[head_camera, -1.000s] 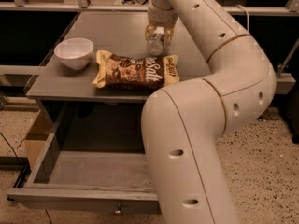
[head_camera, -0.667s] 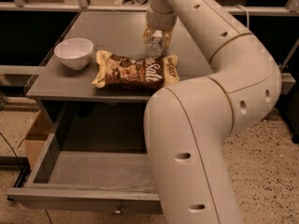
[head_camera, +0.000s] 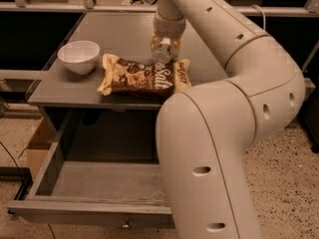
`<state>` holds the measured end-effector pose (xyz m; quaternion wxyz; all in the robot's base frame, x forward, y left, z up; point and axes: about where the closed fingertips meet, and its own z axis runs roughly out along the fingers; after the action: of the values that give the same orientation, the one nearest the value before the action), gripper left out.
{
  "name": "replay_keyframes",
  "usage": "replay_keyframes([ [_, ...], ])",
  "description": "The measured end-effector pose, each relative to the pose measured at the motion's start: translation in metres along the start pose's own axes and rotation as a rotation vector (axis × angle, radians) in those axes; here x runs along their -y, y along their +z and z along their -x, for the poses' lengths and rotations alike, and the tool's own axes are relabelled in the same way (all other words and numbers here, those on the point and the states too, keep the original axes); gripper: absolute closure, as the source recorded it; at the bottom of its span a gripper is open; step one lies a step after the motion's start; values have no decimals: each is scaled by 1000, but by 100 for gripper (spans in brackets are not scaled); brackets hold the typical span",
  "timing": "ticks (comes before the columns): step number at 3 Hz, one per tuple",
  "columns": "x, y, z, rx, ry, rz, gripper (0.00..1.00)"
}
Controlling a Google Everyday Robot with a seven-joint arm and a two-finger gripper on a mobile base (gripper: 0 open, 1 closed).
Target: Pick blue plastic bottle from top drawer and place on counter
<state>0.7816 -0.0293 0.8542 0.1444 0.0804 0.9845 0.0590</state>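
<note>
Tool (head_camera: 166,40) over the far middle of the tabletop (head_camera: 114,29), opening around the bottle (head_camera: 162,50), as I watch from the remote station. The bottle is at the tool with its pale label and clear body showing below the wrist, just beyond the far edge of the bag (head_camera: 142,76). I cannot tell whether the bottle's lower end touches the tabletop or sits slightly above it.

The brown and yellow bag lies flat near the tabletop's near edge, its long side running left to right. A white bowl (head_camera: 79,56) stands upright to the left of the bag, close to it but apart, near the left edge.

Below the tabletop the drawer (head_camera: 89,214) is pulled out toward the near side. Its grey inner bottom shows on the left. Its right part is hidden behind the arm (head_camera: 239,83). A small knob (head_camera: 125,226) sits on the flat front panel.

The arm fills the right half of my view, rising from the near right, bending at a thick elbow and reaching back over the tabletop to the tool. Speckled floor (head_camera: 289,183) shows to the right of the arm.
</note>
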Motion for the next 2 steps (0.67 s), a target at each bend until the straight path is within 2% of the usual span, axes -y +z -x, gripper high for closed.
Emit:
replay_keyframes([
  [1, 0, 0, 0, 0, 0, 0, 51],
  [2, 0, 0, 0, 0, 0, 0, 20],
])
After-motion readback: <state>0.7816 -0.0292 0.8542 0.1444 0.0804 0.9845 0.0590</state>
